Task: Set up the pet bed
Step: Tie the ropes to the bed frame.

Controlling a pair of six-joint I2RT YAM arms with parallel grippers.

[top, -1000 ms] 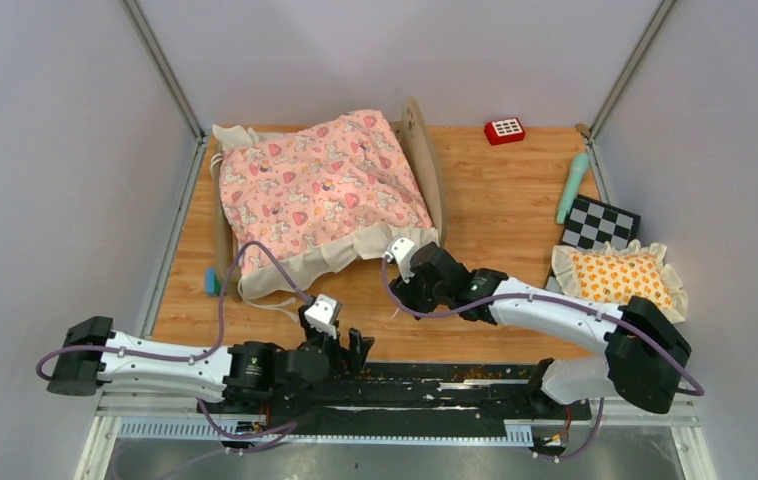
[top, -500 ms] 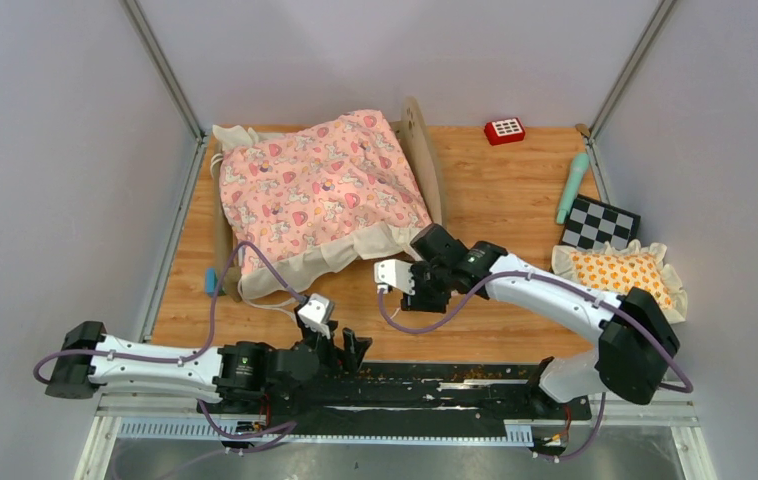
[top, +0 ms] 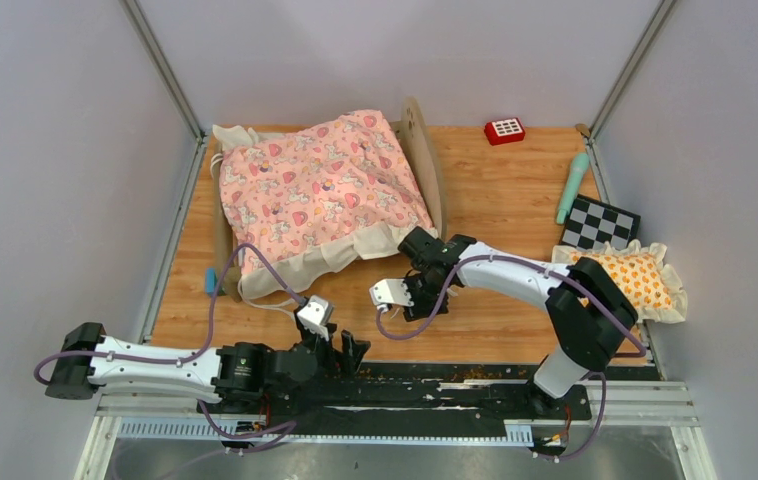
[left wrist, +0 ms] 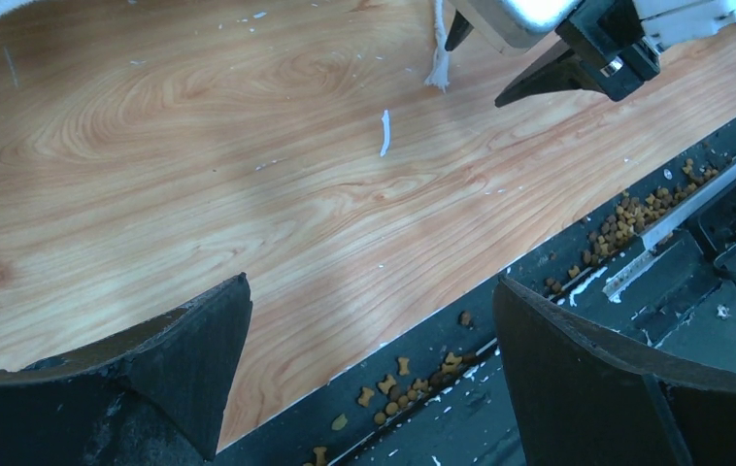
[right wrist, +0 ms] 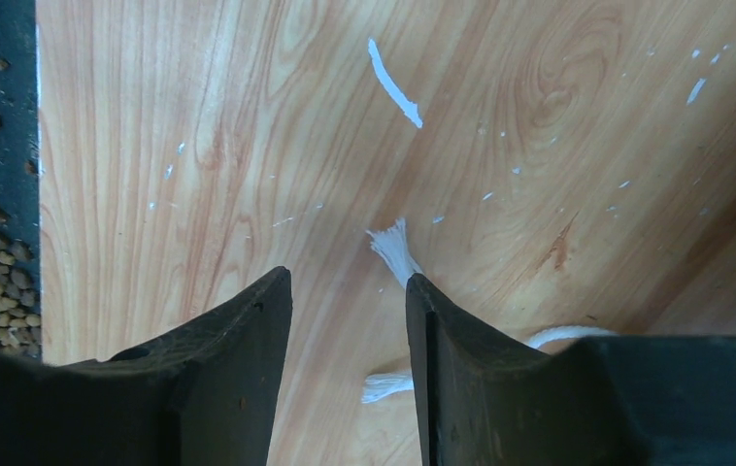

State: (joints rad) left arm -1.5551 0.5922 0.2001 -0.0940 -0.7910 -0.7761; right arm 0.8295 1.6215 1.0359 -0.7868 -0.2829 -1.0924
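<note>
The pet bed (top: 423, 150) stands at the back left, its light-wood headboard on the right side. A pink printed quilt (top: 315, 190) covers it, the beige ruffle hanging over the near edge. My right gripper (top: 415, 303) hovers over bare table just in front of the bed's near right corner. Seen from the right wrist, the right gripper (right wrist: 348, 282) is open by a narrow gap with nothing in it, beside a frayed white cord end (right wrist: 393, 249). My left gripper (top: 349, 350) hovers at the table's near edge. From its own wrist camera, the left gripper (left wrist: 372, 291) is wide open and empty.
An orange-patterned frilled pillow (top: 635, 280) lies at the right edge, beside a checkerboard card (top: 600, 222) and a teal stick (top: 572, 187). A red keypad toy (top: 504, 130) sits at the back. A small teal object (top: 212, 281) lies left of the bed. Kibble (left wrist: 398, 374) litters the black rail.
My right arm pulled back from the quilt's near ruffle and turned its gripper toward the near edge, its elbow folding inward. The left arm barely shifted.
</note>
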